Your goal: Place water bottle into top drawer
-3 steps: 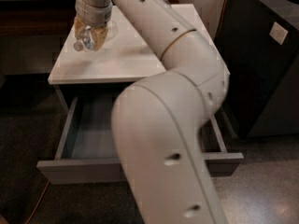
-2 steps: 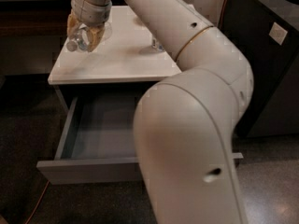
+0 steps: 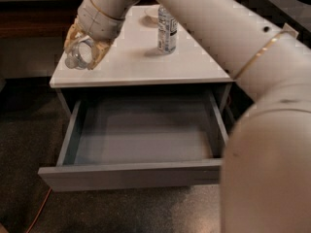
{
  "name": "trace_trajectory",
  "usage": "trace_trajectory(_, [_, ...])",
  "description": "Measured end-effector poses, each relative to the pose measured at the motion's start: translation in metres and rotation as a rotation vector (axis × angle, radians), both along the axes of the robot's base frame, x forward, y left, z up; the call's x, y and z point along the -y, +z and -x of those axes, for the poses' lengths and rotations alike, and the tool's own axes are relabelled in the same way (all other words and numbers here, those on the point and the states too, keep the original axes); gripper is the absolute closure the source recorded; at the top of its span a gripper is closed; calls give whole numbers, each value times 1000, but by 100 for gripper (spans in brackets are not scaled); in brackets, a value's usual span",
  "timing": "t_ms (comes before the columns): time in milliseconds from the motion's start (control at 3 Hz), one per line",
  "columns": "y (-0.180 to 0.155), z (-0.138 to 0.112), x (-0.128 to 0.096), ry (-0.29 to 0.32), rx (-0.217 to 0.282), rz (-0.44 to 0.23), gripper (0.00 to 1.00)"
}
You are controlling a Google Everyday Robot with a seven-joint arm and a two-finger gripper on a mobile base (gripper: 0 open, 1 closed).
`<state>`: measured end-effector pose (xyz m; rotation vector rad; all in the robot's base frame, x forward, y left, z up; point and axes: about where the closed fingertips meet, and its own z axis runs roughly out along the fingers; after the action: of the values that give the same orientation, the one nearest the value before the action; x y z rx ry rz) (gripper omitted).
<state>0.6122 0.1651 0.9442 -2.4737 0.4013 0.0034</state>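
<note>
Pincer [image 3: 86,52] shifted to table [image 3: 131,64] edge, clasping one water bottle [image 3: 77,58]

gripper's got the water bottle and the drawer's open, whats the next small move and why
Probably carry the water bottle forward and a little right, off the cabinet top, until it hangs over the open top drawer. The gripper holds it above the top's front left corner, so lowering from here would likely meet the cabinet top or the drawer's left wall.

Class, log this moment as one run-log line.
tool: holding water bottle above tabletop left edge | top drawer: open | tall bottle: upright on tabletop | placement: not yet done
</note>
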Motion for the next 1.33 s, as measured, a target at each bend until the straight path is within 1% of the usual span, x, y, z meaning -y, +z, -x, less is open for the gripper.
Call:
trace_trajectory(333, [-13, 35, 13, 67, -30, 1, 100])
trace_trajectory(667, [-35, 53, 29, 119, -58, 56, 100])
trace_trajectory(1000, [-35, 57, 29, 129, -53, 54, 100])
trace_trajectory(1333, [-35, 77, 38, 167, -17, 108, 100])
